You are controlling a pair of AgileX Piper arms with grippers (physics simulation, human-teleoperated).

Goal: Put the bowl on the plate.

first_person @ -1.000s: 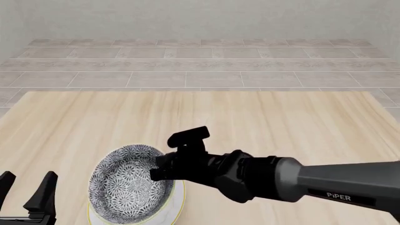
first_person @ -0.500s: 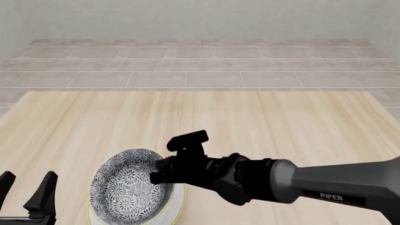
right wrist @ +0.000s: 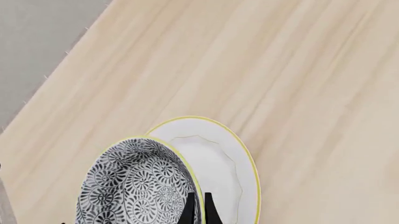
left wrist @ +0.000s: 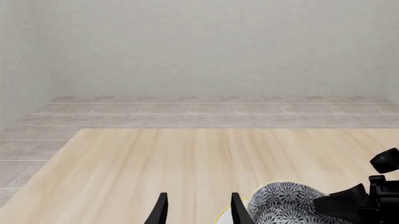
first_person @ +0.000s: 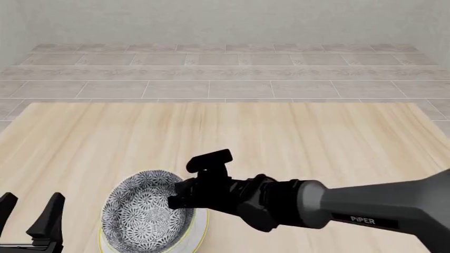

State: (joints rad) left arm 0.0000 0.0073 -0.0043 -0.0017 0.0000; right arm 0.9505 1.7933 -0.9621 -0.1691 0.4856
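The bowl (first_person: 144, 213), patterned in dark grey and white with a yellowish rim, sits tilted over the white plate (first_person: 202, 231) near the table's front left. My right gripper (first_person: 177, 198) is shut on the bowl's right rim. In the right wrist view its fingers pinch the rim of the bowl (right wrist: 134, 186), and about half of the plate (right wrist: 221, 163) shows bare beside it. Whether the bowl's base touches the plate I cannot tell. My left gripper (first_person: 31, 200) stands open and empty to the left of the bowl. In the left wrist view the left gripper (left wrist: 199, 206) is apart from the bowl (left wrist: 283, 205).
The light wooden table (first_person: 295, 137) stretches ahead and to the right. Its front edge runs close below the plate. The right arm (first_person: 365, 211) crosses the lower right of the front view. A tiled floor (first_person: 225, 74) and a grey wall lie beyond.
The right gripper has carried the bowl slightly downward toward the plate. The left gripper has not moved.
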